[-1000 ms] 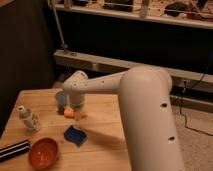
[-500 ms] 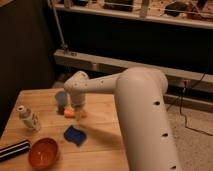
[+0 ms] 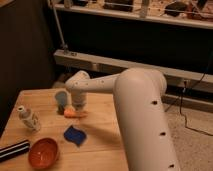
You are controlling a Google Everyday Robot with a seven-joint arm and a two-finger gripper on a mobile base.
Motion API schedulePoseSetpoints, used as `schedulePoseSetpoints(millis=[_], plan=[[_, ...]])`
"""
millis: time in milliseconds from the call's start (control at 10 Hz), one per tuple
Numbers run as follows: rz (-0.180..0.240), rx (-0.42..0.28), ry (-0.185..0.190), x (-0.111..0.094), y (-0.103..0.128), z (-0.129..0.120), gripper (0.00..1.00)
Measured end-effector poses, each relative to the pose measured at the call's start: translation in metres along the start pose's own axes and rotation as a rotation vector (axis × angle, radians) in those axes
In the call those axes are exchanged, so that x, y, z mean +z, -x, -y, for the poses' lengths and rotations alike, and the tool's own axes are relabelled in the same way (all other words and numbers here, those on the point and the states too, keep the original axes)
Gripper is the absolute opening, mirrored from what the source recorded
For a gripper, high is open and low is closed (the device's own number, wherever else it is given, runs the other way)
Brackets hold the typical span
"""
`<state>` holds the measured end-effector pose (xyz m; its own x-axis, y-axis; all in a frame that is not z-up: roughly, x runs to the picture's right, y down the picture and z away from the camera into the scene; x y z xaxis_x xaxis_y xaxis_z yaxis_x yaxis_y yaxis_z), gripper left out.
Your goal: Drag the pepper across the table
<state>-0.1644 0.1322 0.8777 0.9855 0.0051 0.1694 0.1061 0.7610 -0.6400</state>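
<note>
Right now the gripper [image 3: 77,107] is down low over the back middle part of the table [image 3: 107,137], at the end of the white arm [image 3: 142,120] that reaches in from the right. Its tip is directly above the pepper [image 3: 73,114] and seems to touch it or nearly touch it. Whether the gripper is open or closed, and whether it already has hold of the pepper, I cannot tell.

The pepper lies flat on the wood, just under the gripper. A small grey-blue object [image 3: 61,99] stands just beside it on the left. A dark-blue wavy piece [image 3: 74,135] lies nearer the front, and an orange bowl [image 3: 43,152] and a small bottle [image 3: 28,119] are further to the left.

I judge that the step in hand is to secure contact with the pepper; the drag itself is not yet done. The next move calls for steady downward contact and a slow slide along the table, on a path that avoids the wavy piece and the grey-blue object.
</note>
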Motion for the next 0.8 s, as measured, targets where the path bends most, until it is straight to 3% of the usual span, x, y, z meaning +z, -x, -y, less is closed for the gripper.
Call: schedulePoseSetpoints(millis=[800], plan=[[-0.012,-0.022,0.042,0.0061,0.0016,-0.0047,0.46]])
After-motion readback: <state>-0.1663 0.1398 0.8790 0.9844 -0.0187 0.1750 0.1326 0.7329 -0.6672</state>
